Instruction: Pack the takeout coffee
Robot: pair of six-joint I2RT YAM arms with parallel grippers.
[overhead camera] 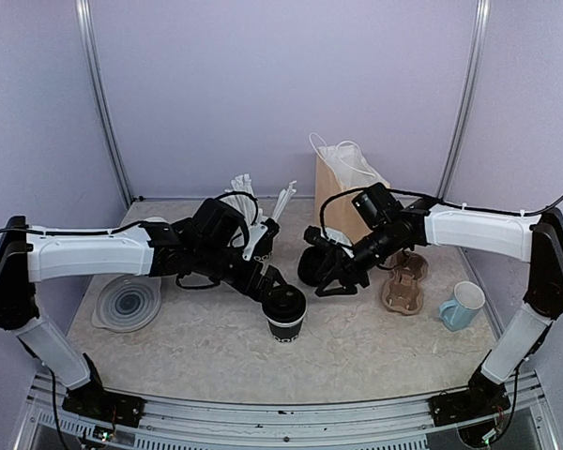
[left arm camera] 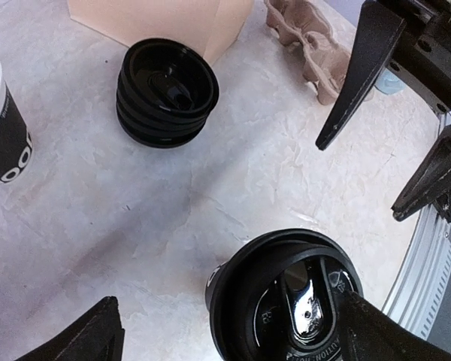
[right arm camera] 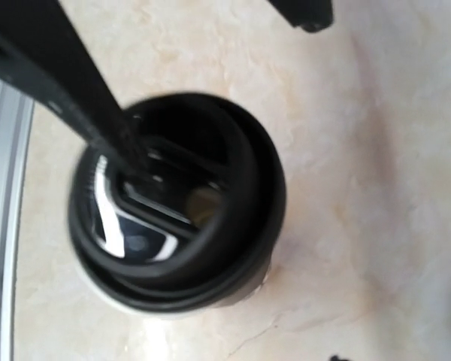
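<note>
**Lidded coffee cup stands alone near the table's front edge, both grippers open**

The takeout coffee (overhead camera: 284, 314), a small black cup with a black lid, stands upright on the pale marbled table (overhead camera: 206, 347), a little left of centre and toward the near side. Bare tabletop lies in front of it, up to the metal rail (overhead camera: 281, 412) along the table's near edge.

The left gripper (overhead camera: 270, 287) hangs just above and behind the cup. In the left wrist view its fingers (left arm camera: 90, 338) are spread wide, one on each side of the lid. The left one is plainly clear of the cup; whether the right one touches the lid cannot be told.

The right gripper (overhead camera: 342, 279) hangs to the cup's right, with its fingers (left arm camera: 357, 75) apart and nothing between them. In the blurred right wrist view one finger crosses in front of the lid.

A stack of black lids (left arm camera: 167, 90) sits behind the cup, with a stretch of open table between the two. A brown paper bag (overhead camera: 342, 192) stands at the back, by the rear wall. A cardboard cup carrier (overhead camera: 403, 281) and a pale blue mug (overhead camera: 462, 305) lie toward the right edge, well apart from the cup. A translucent round dish (overhead camera: 127, 302) lies toward the left edge.
</note>
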